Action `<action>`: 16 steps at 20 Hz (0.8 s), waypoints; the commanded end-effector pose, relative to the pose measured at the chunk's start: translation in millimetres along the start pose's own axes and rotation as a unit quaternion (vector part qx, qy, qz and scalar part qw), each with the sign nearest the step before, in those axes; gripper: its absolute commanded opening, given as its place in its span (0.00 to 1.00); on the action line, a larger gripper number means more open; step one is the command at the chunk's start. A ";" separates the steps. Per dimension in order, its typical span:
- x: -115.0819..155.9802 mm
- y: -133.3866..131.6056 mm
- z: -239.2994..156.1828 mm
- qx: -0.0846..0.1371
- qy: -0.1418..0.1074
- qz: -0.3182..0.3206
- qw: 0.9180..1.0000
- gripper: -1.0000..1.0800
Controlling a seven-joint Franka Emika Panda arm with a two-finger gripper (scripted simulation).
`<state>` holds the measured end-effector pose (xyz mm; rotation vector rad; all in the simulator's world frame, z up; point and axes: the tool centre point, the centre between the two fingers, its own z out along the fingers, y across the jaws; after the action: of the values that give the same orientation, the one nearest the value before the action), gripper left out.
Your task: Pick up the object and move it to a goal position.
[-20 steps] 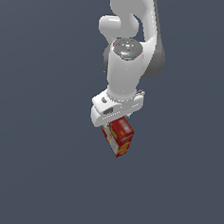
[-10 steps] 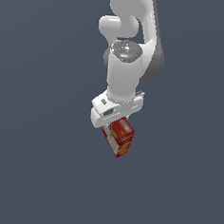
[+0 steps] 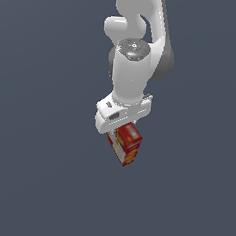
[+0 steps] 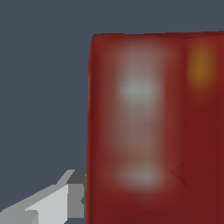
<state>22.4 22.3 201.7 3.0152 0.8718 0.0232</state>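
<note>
The hand (image 3: 123, 126) is clamped on the red cracker box (image 3: 125, 143), which hangs directly below it, tilted, with most of its length sticking out past the fingertips. In the wrist view one grey finger (image 4: 65, 199) presses against the side of the box, and the box fills most of the right side of that picture; the opposite finger is hidden behind it. No goal marker shows in either view, so I cannot say which way from the hand the target lies. Judging from this, the step in hand is the carry, and doing it well means keeping the squeeze constant and the wrist angle fixed. The grip appears to sit near the box's upper end, so the long part below the hand could swing or pivot between the pads if the arm jerks. Smooth, moderate motion, with no sudden wrist rotation, would suit best; a slipping cardboard face is the main risk.
</note>
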 end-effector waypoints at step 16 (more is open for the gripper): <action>15.6 17.4 -210.1 -0.076 0.155 -0.065 0.983 0.00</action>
<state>43.0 16.8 384.3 2.8753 1.0139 0.4801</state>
